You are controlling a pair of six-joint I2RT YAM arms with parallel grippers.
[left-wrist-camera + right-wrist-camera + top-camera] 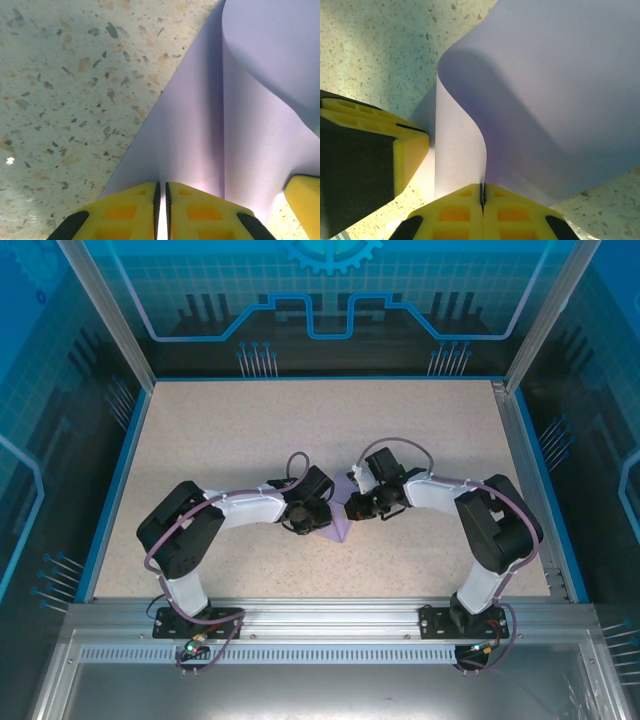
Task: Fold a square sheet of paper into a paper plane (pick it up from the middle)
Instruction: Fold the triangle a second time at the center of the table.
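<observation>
The sheet of paper (560, 100) sits at the middle of the table (240, 440), curling up between 2 grippers. The left gripper (161, 197) is part open at 1 edge and the right gripper (482, 192) is pinched tight on another. From above, both wrists cover most of the sheet, so its full outline cannot be made out.

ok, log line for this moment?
left gripper: part open at paper | right gripper: shut on same paper | paper: curved, bowed up between them | under it: speckled table
</observation>
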